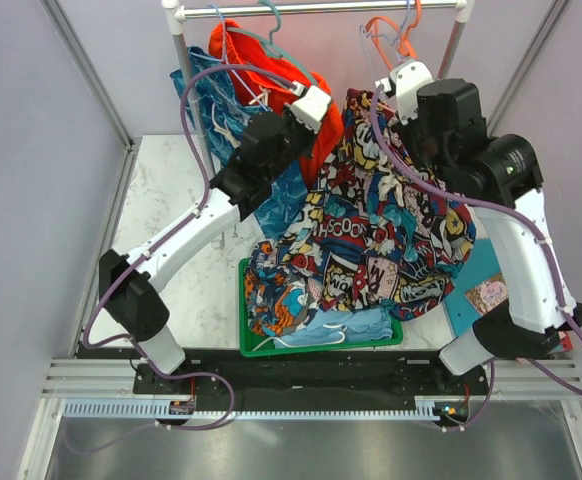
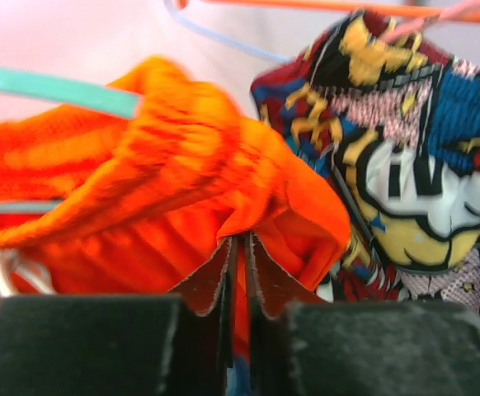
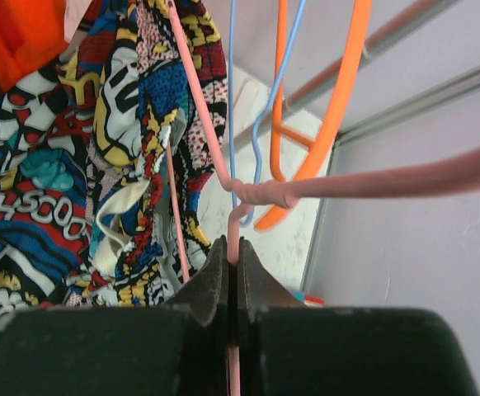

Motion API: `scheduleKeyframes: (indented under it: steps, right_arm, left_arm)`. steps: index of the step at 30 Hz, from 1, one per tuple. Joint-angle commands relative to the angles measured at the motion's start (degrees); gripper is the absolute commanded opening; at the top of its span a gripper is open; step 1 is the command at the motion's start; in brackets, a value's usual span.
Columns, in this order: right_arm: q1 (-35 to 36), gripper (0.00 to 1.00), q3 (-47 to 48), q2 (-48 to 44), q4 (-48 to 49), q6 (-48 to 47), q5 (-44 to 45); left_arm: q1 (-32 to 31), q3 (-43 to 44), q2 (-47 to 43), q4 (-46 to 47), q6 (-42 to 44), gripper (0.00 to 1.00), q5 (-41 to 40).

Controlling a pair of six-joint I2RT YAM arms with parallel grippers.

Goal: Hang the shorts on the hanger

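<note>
The comic-print shorts point(image 1: 381, 235) hang from near the rail down over the green tray. In the right wrist view, the pale pink hanger point(image 3: 372, 181) has one arm running into the shorts point(image 3: 133, 91) by the white drawstring point(image 3: 112, 214). My right gripper point(image 3: 234, 247) is shut on the hanger's pink wire just below its twisted neck; it is up by the rail point(image 1: 399, 80). My left gripper point(image 2: 240, 239) is closed with a thin slit, and a fold of the plain orange shorts point(image 2: 166, 157) is pinched at its tips. The comic shorts point(image 2: 413, 165) hang just to its right. That gripper point(image 1: 314, 102) sits between the two garments.
The rail point(image 1: 321, 8) crosses the back with bright orange hangers point(image 1: 391, 35) and a teal hanger point(image 2: 50, 87). Orange shorts point(image 1: 256, 65) and blue patterned shorts point(image 1: 199, 100) hang at the left. The green tray point(image 1: 246, 330) holds more clothes. Frame posts stand on both sides.
</note>
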Motion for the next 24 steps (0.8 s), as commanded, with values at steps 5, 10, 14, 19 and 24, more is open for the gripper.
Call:
scheduleKeyframes:
  steps: [5,10,14,19,24]
  right_arm:
    - [-0.43,0.00,6.09,6.58,19.96,-4.89,2.83]
    - [-4.38,0.00,9.75,11.15,27.11,-7.80,-0.76]
    - [-6.94,0.00,11.89,14.49,32.54,-8.24,-6.55]
    - [-7.73,0.00,11.53,16.77,39.41,-7.01,-11.05]
    - [-7.91,0.00,13.73,20.29,43.11,-5.34,-14.83]
  left_arm:
    - [4.85,-11.58,-13.36,0.84,-1.95,0.02,1.58]
    - [6.96,-17.91,-19.44,0.14,-2.82,0.02,4.13]
    - [7.05,-21.00,-23.93,-2.32,-3.79,0.02,9.40]
    - [7.05,-22.14,-27.45,-5.39,-5.28,0.02,12.40]
    - [7.05,-22.49,-30.08,-8.03,-7.74,0.07,14.07]
